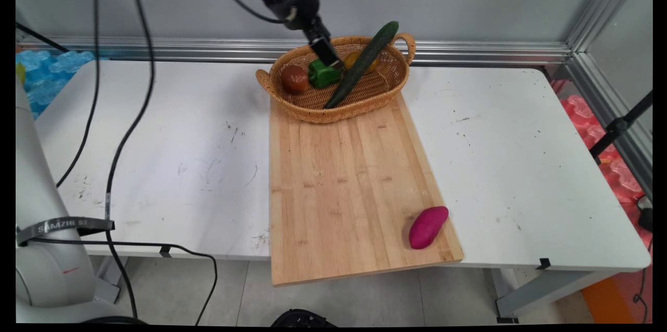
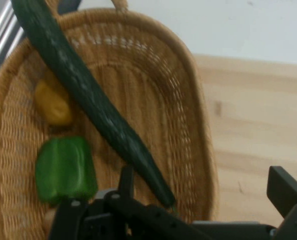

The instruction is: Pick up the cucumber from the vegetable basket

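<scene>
A woven basket (image 1: 338, 113) stands at the far end of a wooden cutting board (image 1: 344, 186). In it lie a long dark cucumber (image 1: 362, 63), a green pepper (image 1: 322, 74), a yellow piece (image 1: 368, 63) and a brown-red round fruit (image 1: 295, 79). My gripper (image 1: 332, 60) hangs over the basket's middle, just above the pepper and beside the cucumber. In the hand view my gripper (image 2: 206, 190) is open. The cucumber (image 2: 88, 90) has its lower end between the fingers (image 2: 126, 182), and the pepper (image 2: 66, 170) sits to their left. A purple sweet potato (image 1: 427, 226) rests at the board's near right corner.
The board overhangs the white table's (image 1: 182, 128) near edge. Black cables (image 1: 130, 123) hang over the table's left part. An aluminium rail (image 1: 469, 53) runs along the back, and a frame post rises at the right. Blue and red padding lies beyond the table's sides.
</scene>
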You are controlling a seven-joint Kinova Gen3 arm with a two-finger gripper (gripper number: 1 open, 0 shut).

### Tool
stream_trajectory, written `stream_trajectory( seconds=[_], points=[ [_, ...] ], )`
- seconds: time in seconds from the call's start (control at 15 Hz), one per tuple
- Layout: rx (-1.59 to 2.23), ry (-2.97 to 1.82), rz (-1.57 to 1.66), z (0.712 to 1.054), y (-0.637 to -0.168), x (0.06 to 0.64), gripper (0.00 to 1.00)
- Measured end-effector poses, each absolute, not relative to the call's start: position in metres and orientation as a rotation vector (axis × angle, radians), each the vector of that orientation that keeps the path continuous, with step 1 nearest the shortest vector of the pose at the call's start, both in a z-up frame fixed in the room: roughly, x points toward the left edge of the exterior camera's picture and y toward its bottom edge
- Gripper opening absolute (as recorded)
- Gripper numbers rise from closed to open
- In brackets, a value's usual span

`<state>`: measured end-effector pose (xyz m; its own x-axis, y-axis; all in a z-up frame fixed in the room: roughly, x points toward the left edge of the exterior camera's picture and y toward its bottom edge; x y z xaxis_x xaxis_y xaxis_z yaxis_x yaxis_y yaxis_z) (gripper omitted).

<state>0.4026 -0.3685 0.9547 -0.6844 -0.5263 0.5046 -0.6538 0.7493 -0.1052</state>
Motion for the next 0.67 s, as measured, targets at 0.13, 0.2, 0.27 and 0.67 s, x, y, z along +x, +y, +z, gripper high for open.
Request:
stream_trajectory(
  seconds=[0.13,0.2,0.27,0.67],
  points=[
    [0.890,-2.504,0.379,0.959,-0.356,0.412,1.00],
    [0.891,-2.505,0.377,0.962,-0.348,0.417,1.00],
    [0.893,-2.506,0.376,0.963,-0.344,0.421,1.00],
    [0.974,-2.460,0.397,0.974,-0.311,0.460,1.00]
  ],
)
